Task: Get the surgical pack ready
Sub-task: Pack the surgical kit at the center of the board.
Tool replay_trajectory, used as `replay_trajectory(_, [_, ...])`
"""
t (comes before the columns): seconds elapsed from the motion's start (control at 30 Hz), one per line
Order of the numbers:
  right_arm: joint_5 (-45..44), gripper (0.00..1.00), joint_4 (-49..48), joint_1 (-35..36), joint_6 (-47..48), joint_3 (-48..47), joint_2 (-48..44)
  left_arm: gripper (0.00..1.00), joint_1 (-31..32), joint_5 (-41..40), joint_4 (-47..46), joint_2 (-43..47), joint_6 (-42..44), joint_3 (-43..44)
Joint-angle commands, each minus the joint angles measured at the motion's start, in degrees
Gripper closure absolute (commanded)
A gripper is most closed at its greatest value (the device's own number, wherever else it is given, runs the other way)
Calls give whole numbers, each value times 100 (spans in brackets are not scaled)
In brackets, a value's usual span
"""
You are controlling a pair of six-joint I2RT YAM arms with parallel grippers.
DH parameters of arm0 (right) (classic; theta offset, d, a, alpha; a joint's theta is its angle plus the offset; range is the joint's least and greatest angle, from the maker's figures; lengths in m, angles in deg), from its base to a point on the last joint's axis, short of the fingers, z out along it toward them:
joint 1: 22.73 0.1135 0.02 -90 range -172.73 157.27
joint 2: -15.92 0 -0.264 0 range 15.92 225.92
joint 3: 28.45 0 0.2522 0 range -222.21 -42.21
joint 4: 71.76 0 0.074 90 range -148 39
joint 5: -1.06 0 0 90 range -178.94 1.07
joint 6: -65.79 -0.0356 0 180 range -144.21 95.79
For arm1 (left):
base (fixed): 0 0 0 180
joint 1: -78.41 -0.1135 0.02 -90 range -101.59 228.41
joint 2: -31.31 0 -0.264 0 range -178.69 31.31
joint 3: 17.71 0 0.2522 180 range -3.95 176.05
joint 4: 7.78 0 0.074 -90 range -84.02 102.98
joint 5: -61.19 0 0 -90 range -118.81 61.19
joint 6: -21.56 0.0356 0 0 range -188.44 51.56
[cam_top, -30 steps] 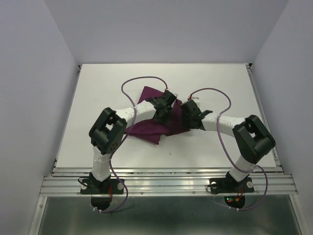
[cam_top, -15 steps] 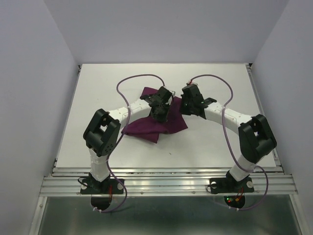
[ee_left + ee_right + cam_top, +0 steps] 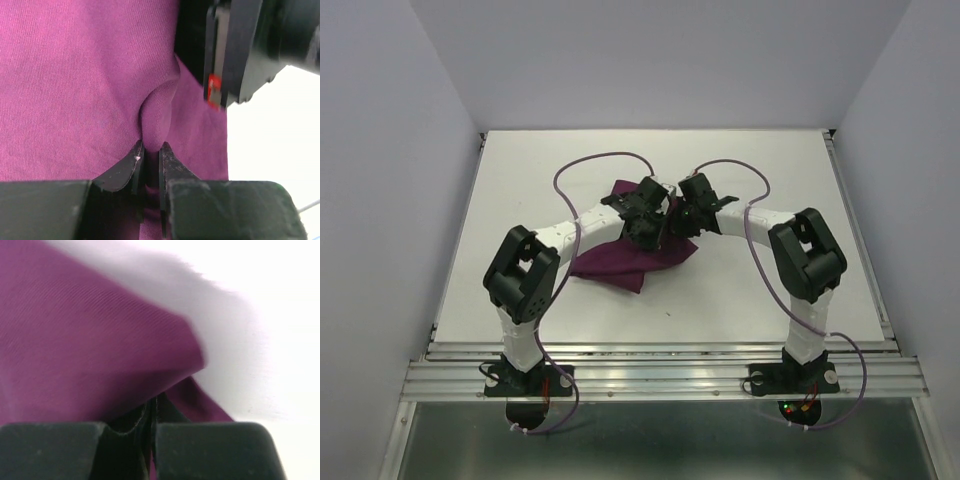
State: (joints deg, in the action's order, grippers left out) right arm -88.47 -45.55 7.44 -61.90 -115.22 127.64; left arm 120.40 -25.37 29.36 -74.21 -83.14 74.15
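Observation:
The dark-purple cloth (image 3: 625, 262) of the surgical pack lies crumpled and partly folded on the white table (image 3: 520, 180). Both grippers meet over its upper right part. My left gripper (image 3: 656, 214) is shut on a raised fold of the cloth (image 3: 90, 75), which bulges up just ahead of its fingertips (image 3: 125, 167). My right gripper (image 3: 683, 214) sits close beside it, its black body (image 3: 250, 45) showing in the left wrist view. The right gripper (image 3: 152, 407) is shut at the cloth's (image 3: 90, 340) edge, a corner draping over its tips.
Purple cables (image 3: 582, 164) loop from both arms over the back of the table. A metal rail (image 3: 660, 372) runs along the near edge, and grey walls close in the left, right and far sides. White tabletop (image 3: 260, 315) shows beyond the cloth's corner.
My right gripper has swung left toward the left gripper and closed on the cloth's right edge. The cloth's right side has drawn inward and bunched; the left gripper has shifted slightly back.

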Motion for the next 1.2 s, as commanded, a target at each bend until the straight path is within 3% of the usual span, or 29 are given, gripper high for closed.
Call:
replay_trajectory(0.0, [208,99,-427,-108,-168,32,-334,100,-51,446,-307,655,-165,-76])
replay_trajectory(0.3, [506,99,-559,-108,-159,963,-1573,100,-209,561,-518,637,-332,-68])
replay_trajectory(0.53, [1244,98,-875,-108,-423,1808,-2453,100,-271,658,-624,453,-455,55])
replay_trajectory(1.17, [2484,99,-1473,990,42,1931,-2120,100,-289,886,-720,-75,-525,407])
